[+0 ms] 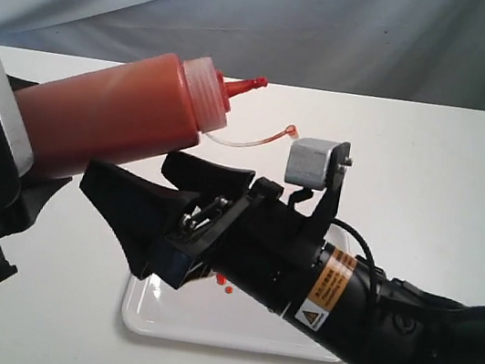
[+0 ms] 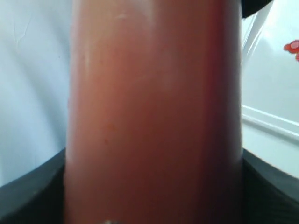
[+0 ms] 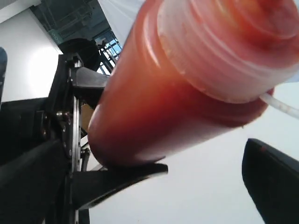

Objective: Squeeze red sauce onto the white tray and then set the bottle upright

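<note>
So it looks like the squeezing is still under way, judging by the few blobs of glossy red sauce (image 1: 222, 280) already on the flat white rectangular plastic tray (image 1: 226, 341).

Exterior view: the left gripper (image 1: 33, 135) is clamped round the lower body of the translucent orange-red plastic squeeze bottle (image 1: 114, 116). It's held up off the white table (image 1: 428, 175), tilted with the nozzle pointing up and right, and the little tethered tip cap (image 1: 291, 134) dangles off it. The right gripper (image 1: 126, 168) sits just under the bottle, jaws spread wide, holding nothing.

Left wrist view: the bottle wall fills nearly everything, with black fingers (image 2: 28, 200) hugging both sides.

Right wrist view: the bottle passes over that gripper's spread jaws near the cap end, and I can't tell if one touches it.

My guess for next: squeeze out more sauce, then swing the base down until the bottle is vertical, then set it on the table beside the tray, maybe with the right closing in to steady it
</note>
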`<state>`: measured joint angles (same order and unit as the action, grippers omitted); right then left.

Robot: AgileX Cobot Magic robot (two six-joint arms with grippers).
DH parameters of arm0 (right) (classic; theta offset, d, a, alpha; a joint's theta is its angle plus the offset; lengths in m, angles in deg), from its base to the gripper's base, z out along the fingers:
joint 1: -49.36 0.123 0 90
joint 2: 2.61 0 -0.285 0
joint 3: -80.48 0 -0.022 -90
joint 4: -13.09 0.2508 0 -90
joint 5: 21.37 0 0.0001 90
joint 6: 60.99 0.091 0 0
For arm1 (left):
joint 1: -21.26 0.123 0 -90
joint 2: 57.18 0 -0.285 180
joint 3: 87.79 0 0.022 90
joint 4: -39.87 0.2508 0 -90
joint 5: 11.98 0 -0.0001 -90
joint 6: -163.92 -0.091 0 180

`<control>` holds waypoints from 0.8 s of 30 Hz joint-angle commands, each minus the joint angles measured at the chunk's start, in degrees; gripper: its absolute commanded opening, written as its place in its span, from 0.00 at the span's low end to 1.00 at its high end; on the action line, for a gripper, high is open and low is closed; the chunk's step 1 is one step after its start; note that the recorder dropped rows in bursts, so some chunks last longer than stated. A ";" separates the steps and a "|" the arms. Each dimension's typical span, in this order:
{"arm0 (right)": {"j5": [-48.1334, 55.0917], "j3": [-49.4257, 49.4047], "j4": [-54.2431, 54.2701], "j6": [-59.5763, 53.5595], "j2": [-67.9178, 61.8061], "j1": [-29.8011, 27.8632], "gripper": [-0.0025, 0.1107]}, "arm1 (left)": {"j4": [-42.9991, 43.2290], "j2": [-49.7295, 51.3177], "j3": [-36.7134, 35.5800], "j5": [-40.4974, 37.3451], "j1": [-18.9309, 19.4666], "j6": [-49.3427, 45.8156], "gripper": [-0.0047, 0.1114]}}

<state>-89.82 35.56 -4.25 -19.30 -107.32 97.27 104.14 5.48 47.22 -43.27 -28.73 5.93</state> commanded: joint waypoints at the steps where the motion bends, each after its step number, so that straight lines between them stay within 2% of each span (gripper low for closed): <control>1: -1.29 1.84 -0.26 -3.64 0.04 0.11 0.85 | 1.00 -0.87 0.31 4.09 -0.26 5.37 0.04; 13: -1.51 7.52 1.78 -12.61 0.04 0.11 0.85 | 2.95 -0.87 -1.93 9.27 -0.26 8.12 0.04; 16: 1.07 9.45 2.44 -15.96 0.04 0.11 0.84 | 2.95 -0.74 -1.93 10.11 -0.26 8.14 0.04; 19: 6.60 12.05 1.98 -17.46 0.04 0.11 0.77 | 3.77 -0.74 -1.93 9.83 -0.26 8.03 0.04; 24: 11.39 15.25 1.21 -17.89 0.04 0.11 0.54 | 4.52 -0.74 -1.93 9.83 -0.26 8.03 0.04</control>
<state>-80.21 48.83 -2.61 -34.86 -107.58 97.27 106.38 4.89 45.52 -37.80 -28.41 15.43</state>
